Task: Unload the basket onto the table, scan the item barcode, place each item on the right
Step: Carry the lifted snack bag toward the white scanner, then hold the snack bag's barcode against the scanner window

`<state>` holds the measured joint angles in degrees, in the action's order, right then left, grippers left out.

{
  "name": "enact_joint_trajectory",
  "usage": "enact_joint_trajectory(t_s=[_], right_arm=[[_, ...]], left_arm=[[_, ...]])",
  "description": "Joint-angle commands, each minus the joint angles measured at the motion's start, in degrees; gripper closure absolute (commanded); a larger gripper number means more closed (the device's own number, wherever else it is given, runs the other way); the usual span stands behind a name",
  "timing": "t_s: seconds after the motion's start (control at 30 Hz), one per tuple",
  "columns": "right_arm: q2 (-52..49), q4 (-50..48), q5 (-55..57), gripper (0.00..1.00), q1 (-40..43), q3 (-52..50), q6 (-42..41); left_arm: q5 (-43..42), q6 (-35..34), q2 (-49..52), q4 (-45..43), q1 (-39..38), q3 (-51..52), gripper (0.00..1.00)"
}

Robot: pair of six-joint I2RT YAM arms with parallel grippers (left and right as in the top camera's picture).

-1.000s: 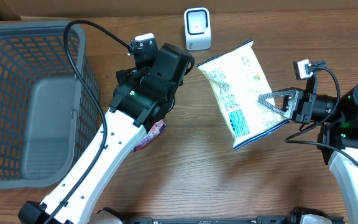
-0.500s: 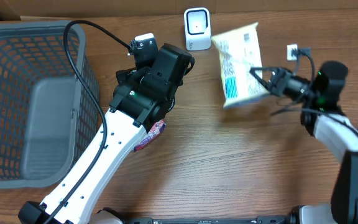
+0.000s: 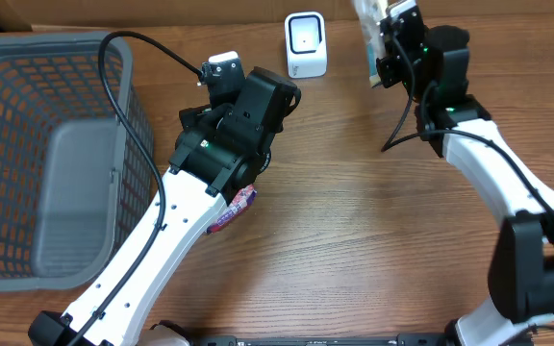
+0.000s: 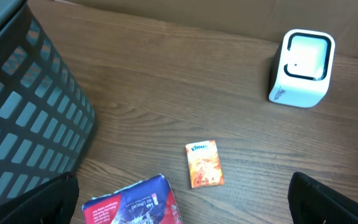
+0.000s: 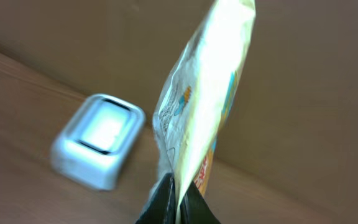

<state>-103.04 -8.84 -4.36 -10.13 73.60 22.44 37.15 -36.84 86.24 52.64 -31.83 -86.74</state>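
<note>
The item is a pale yellow snack bag (image 5: 204, 106) with my right gripper (image 5: 179, 200) shut on its lower edge. Overhead, the bag (image 3: 366, 27) stands edge-on at the far side of the table, held by the right gripper (image 3: 390, 46) just right of the white barcode scanner (image 3: 305, 44). The right wrist view has the scanner (image 5: 98, 149) blurred, low and left of the bag. My left gripper (image 4: 184, 190) hangs wide open over the table with nothing between its fingers. In the left wrist view the scanner (image 4: 302, 68) is at the upper right.
A grey mesh basket (image 3: 27, 86) fills the left side. A blue and red packet (image 4: 132, 202) and a small orange sachet (image 4: 204, 163) lie on the wood below the left gripper. The packet (image 3: 234, 207) pokes out from under the left arm overhead.
The right arm has swung the bag from the right middle of the table up to the far edge beside the scanner, turning it on edge. The left arm has not moved.
</note>
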Motion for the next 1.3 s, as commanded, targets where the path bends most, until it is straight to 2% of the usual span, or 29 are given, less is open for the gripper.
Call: enact_joint_trajectory(t_s=[0.0,0.13,0.33,0.53,0.8,1.27], right_arm=[[-4.9,-6.3,12.2,0.96,-0.9,1.6,15.2],[-9.9,-15.8,15.9,0.96,-3.8,3.4,24.0],[-16.6,-16.7,20.6,0.96,-7.4,8.1,36.5],[-19.5,-20.2,22.9,0.96,-9.2,8.5,46.4],[-24.9,-30.1,26.2,0.96,-10.1,8.5,68.0],[-28.9,-28.0,32.9,0.96,-15.3,8.5,74.3]], left_arm=[[1.6,1.1,-1.0,-0.1,0.0,-1.2,0.00],[1.6,1.1,-1.0,-0.1,0.0,-1.2,0.00],[1.6,1.1,-1.0,-0.1,0.0,-1.2,0.00],[1.6,1.1,-1.0,-0.1,0.0,-1.2,0.00],[1.6,1.1,-1.0,-0.2,0.0,-1.2,0.00],[1.6,1.1,-1.0,-0.1,0.0,-1.2,0.00]])
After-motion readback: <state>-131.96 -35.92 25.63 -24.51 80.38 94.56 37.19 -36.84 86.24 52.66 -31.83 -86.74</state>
